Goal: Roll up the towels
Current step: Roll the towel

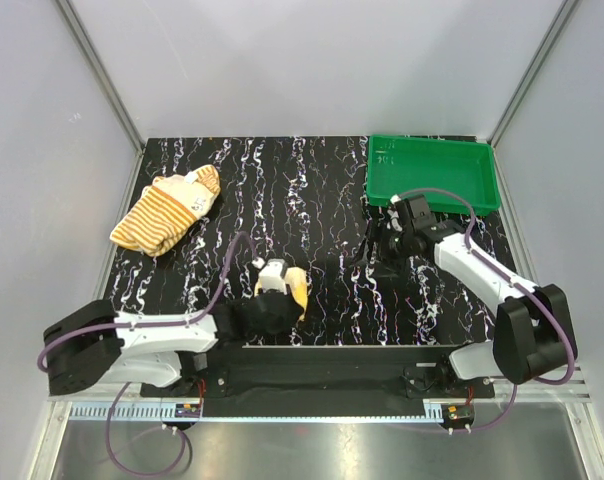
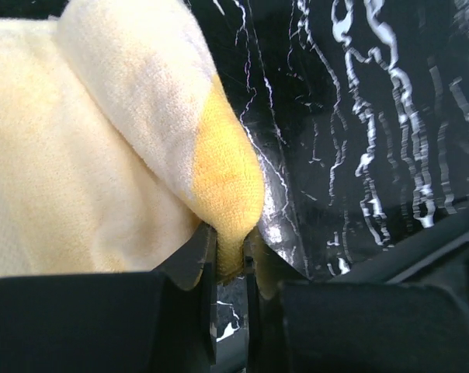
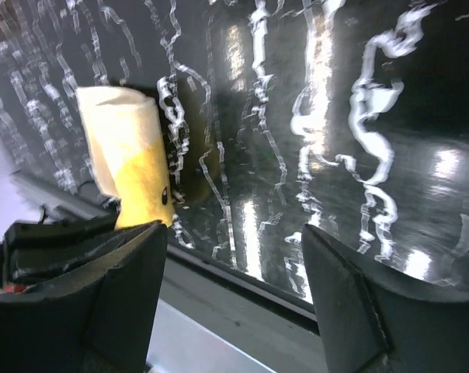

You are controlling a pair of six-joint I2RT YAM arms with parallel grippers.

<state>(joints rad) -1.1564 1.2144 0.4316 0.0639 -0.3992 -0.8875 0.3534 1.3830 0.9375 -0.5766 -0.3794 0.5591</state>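
Observation:
The plain yellow towel (image 1: 287,285) lies as a small roll near the front middle of the black marbled table. My left gripper (image 1: 274,297) is shut on it: in the left wrist view a yellow fold (image 2: 228,186) is pinched between the jaws of that gripper (image 2: 231,256). The striped towel (image 1: 167,212) lies crumpled at the back left, untouched. My right gripper (image 1: 375,250) hovers to the right of the roll, open with nothing between its fingers (image 3: 234,233). The right wrist view shows the yellow roll (image 3: 130,155) beyond its left finger.
A green plastic tray (image 1: 432,175) stands at the back right, just behind the right arm. The table's front edge and a metal rail (image 1: 322,360) run close in front of the roll. Grey walls enclose the table.

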